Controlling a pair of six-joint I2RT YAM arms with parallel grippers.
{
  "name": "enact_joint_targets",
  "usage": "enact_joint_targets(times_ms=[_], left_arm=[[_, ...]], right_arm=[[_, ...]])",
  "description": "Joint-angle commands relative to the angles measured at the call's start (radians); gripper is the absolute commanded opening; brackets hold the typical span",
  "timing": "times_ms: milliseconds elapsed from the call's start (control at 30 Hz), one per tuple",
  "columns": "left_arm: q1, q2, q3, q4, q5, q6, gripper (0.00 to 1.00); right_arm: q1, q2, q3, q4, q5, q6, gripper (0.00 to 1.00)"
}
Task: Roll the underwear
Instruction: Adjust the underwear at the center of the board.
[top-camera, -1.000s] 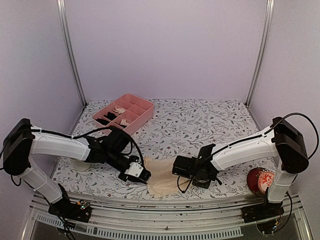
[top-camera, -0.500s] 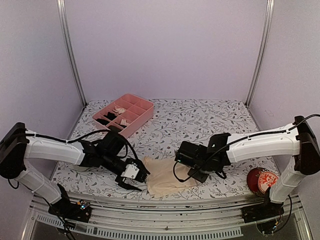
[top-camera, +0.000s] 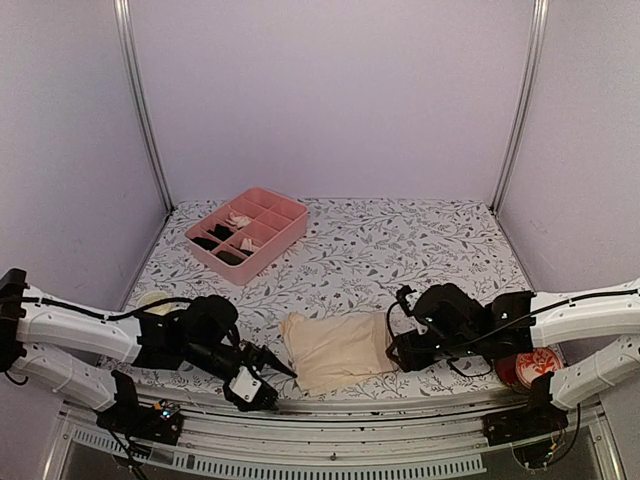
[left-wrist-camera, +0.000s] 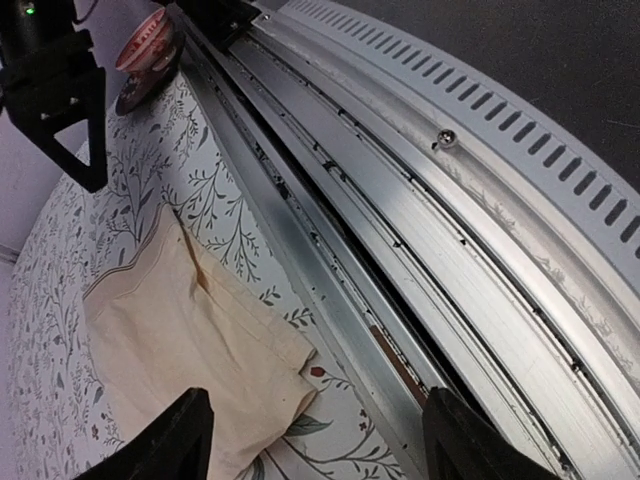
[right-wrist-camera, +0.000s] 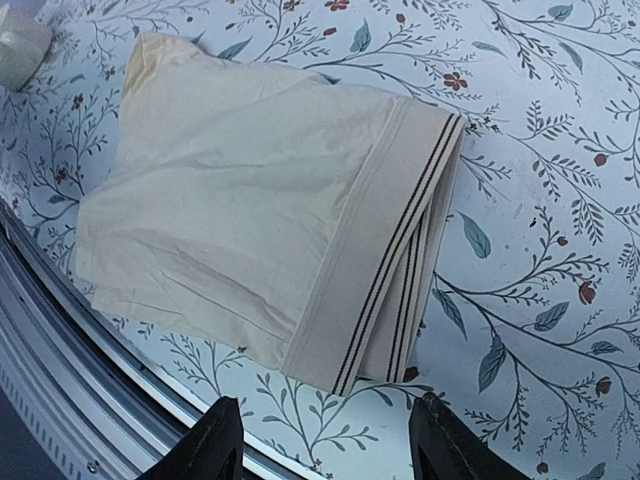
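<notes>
- Underwear (top-camera: 335, 350): one pale peach-beige piece lying flat on the counter (top-camera: 400, 250) close to its near edge, between the two tools and touched by neither. A second ago both tools were at its side edges; it now lies released.
- Left tool (top-camera: 270, 385): fingers apart, nothing between them. It has drawn back from the cloth's left edge toward the near rail and sits low at the counter's edge.
- Right tool (top-camera: 400, 345): fingers apart, empty. It has pulled up and away to just right of the cloth.
- Fabric: thin, soft, lightly creased, folded to a rough rectangle. The right wrist view shows a flat waistband (right-wrist-camera: 390, 250) with thin dark stripes along one end.
- Counter covering: white with a printed leaf-and-flower pattern. Ribbed aluminium rail (left-wrist-camera: 400, 250) along the near edge.
- Pink compartment tray (top-camera: 247, 232): rigid, rectangular, at the far left, holding small black and pale bundles.
- Red round container (top-camera: 528, 365): patterned, at the near right.
</notes>
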Motion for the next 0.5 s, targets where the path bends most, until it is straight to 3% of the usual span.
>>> enact_joint_targets(times_ms=[0, 233, 467], left_arm=[[-0.070, 0.040, 0.005, 0.032, -0.080, 0.022, 0.71], [-0.119, 0.210, 0.060, 0.143, -0.219, -0.076, 0.59], [-0.145, 0.276, 0.084, 0.216, -0.302, -0.119, 0.56]], right_arm=[[-0.024, -0.131, -0.093, 0.202, -0.055, 0.224, 0.59], [-0.052, -0.253, -0.294, 0.351, -0.035, 0.417, 0.60], [-0.054, -0.147, -0.277, 0.402, -0.067, 0.431, 0.57]])
